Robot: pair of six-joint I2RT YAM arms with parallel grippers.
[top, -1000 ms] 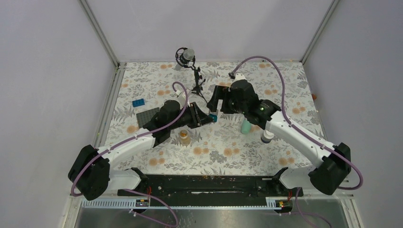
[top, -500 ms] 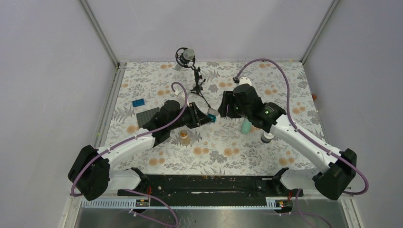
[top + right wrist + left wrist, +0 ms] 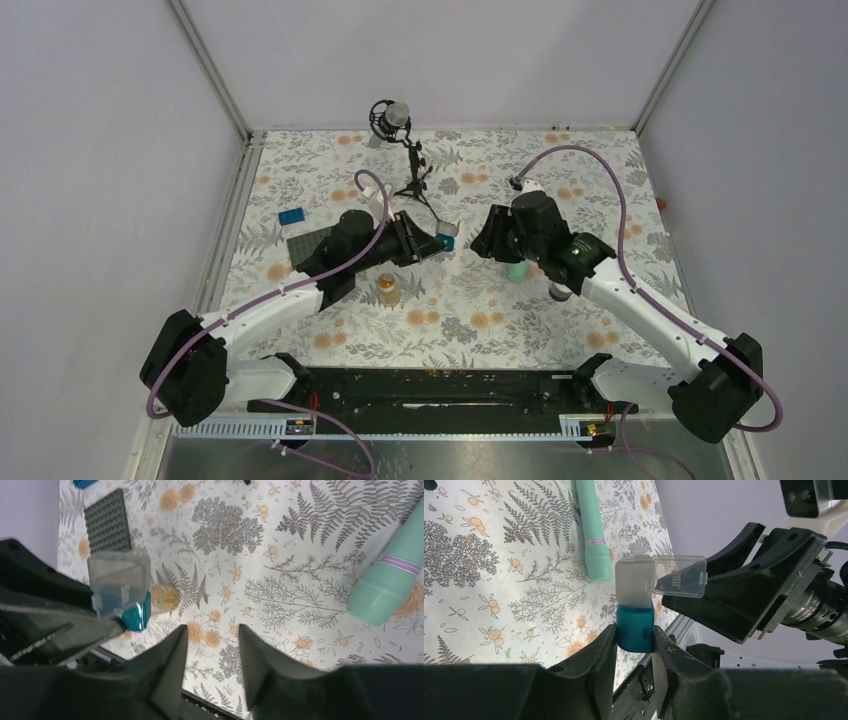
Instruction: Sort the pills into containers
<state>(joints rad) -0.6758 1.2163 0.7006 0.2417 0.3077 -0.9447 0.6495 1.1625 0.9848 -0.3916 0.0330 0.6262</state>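
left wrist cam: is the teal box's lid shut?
No, the teal box clamped in the jaws of the left gripper has its clear lid swung open to one side.

The jar (image 3: 388,289) sits centrally — studded plate (image 3: 308,246) left of it, brick (image 3: 292,216) behind that, mint tube (image 3: 516,270) right.

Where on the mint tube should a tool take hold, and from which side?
Best across its narrow width, near mid-length, coming from above. The tube lies flat on the cloth, long and slim, so only its two long sides are close enough together to pinch.
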